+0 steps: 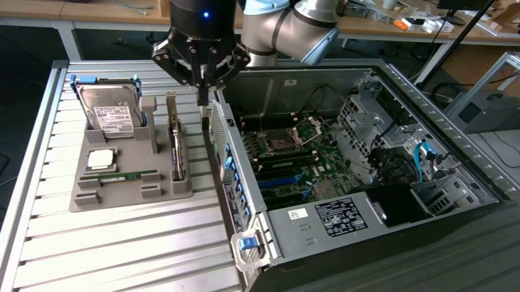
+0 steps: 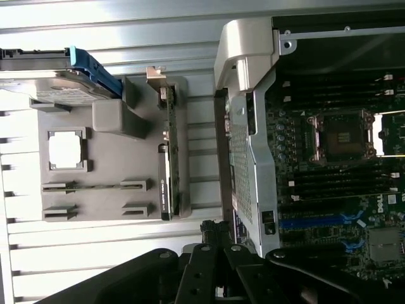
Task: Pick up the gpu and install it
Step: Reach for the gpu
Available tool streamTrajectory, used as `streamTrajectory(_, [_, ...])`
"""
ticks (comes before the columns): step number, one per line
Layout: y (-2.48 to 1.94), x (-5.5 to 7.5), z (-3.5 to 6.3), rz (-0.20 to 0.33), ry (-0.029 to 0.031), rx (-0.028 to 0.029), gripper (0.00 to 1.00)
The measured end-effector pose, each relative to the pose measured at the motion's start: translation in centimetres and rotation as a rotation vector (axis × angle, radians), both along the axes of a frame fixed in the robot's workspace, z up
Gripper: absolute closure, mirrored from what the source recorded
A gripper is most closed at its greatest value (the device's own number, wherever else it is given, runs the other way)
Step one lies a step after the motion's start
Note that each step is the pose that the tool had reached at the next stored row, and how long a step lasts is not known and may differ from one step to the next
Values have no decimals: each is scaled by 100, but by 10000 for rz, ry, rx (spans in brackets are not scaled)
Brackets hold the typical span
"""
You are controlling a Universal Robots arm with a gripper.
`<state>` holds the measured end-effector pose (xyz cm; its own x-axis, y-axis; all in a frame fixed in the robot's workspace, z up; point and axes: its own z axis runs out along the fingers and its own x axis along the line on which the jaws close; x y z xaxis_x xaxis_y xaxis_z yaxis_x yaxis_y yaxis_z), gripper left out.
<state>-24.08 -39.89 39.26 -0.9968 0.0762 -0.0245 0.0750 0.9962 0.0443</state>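
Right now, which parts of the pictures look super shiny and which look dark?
Wrist view: glare whitens the chip on the tray and the table slats. Exterior view: the computer case is dark inside; a blue light glows on the arm.

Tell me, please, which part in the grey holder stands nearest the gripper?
The gpu, standing on edge nearest the computer case; the hard drive, processor and RAM stick sit farther from the gripper.
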Motion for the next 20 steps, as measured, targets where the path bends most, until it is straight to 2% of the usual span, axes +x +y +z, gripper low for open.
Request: streamTrajectory(20, [0,-76,0,-1,0,0,89])
